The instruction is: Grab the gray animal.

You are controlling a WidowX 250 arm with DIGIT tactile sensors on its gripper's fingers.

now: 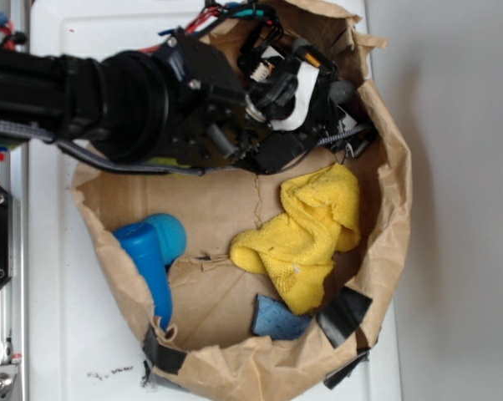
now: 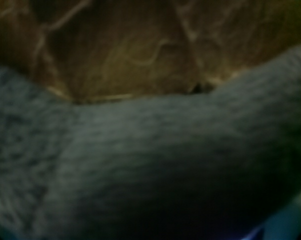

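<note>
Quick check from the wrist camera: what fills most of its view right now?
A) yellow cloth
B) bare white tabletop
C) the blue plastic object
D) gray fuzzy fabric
D. The wrist view is dominated by the gray animal, its soft gray fuzz spanning the lower frame with only crumpled brown paper bag visible above it; the yellow cloth shows only in the exterior view.

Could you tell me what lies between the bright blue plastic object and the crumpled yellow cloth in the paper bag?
In the exterior view, only the bare brown paper floor of the bag lies between the blue plastic object and the yellow cloth.
</note>
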